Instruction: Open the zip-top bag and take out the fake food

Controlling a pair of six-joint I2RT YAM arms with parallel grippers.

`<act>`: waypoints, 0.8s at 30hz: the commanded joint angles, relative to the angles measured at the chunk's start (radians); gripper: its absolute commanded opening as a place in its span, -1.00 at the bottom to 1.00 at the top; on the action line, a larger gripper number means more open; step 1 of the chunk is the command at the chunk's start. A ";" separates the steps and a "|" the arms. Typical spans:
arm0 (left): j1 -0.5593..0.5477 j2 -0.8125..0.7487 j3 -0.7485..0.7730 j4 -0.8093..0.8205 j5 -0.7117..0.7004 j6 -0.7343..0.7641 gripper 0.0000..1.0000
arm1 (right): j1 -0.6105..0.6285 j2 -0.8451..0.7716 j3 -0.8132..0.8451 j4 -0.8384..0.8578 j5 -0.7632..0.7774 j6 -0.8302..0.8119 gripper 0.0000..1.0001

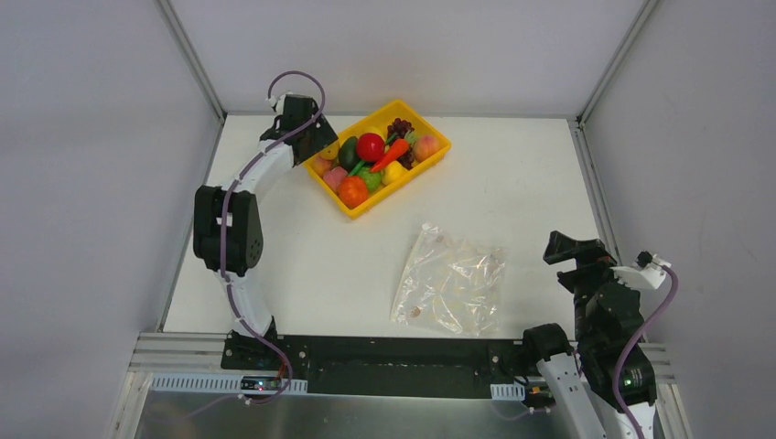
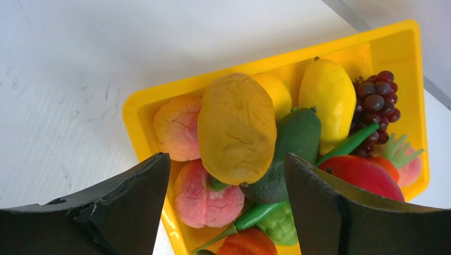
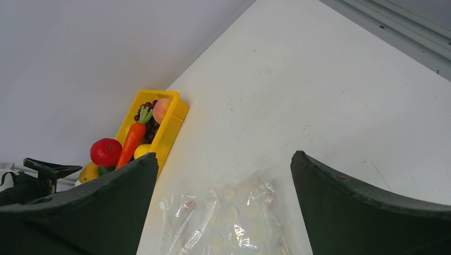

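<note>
Clear plastic, crinkled and nearly flat: the zip-top bag (image 1: 450, 282) lies on the white table (image 1: 522, 183) in its near right part, close to the right arm's base. The right gripper (image 1: 575, 249) hangs just to the bag's right, spread wide and gripping nothing. In its wrist view we see the bag directly below and ahead, framed by its own open jaws. We judge this arm by far the nearer one for any work on the bag.

The left gripper (image 2: 226, 164) is well apart from the bag, over the left end of the yellow tray (image 1: 426, 123) at the far side of the table. Its jaws are parted too. A yellow-orange fruit (image 2: 236, 127) shows between them, resting on the pile, and we see neither finger touching it. The fake food (image 1: 371, 160) sits heaped in that tray, alongside a dark grape bunch (image 2: 375, 101).

The bag is roughly square and set askew, one corner toward the tray. We cannot tell which edge carries the zip strip. One or two small pale spots show within it, too small for us to name, so the removal looks to us nearly or wholly done. Should the bag need another check, the reach is short and leftward for the right gripper. For the left it is long and diagonal toward the near right.
</note>
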 commanded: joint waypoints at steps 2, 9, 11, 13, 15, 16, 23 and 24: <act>-0.006 -0.134 0.002 -0.043 0.005 0.062 0.65 | 0.004 0.014 0.013 0.012 0.005 -0.020 0.99; -0.010 -0.387 -0.113 -0.099 -0.014 0.126 0.74 | 0.004 0.011 0.013 0.018 -0.012 -0.026 0.99; -0.015 -0.487 -0.162 -0.134 -0.020 0.155 0.76 | 0.004 0.013 0.011 0.019 -0.014 -0.028 0.99; -0.017 -0.595 -0.203 -0.189 -0.021 0.185 0.77 | 0.006 0.016 0.012 0.020 -0.020 -0.029 0.99; -0.017 -0.711 -0.239 -0.254 -0.019 0.222 0.79 | 0.004 0.016 0.011 0.021 -0.024 -0.031 0.99; -0.017 -0.774 -0.255 -0.288 -0.019 0.241 0.81 | 0.004 0.015 0.012 0.023 -0.025 -0.031 0.99; -0.017 -1.195 -0.353 -0.525 -0.086 0.306 0.92 | 0.004 0.000 0.012 0.027 -0.024 -0.031 0.99; -0.017 -1.271 -0.367 -0.556 -0.093 0.309 0.94 | 0.003 -0.003 0.012 0.024 -0.017 -0.026 0.99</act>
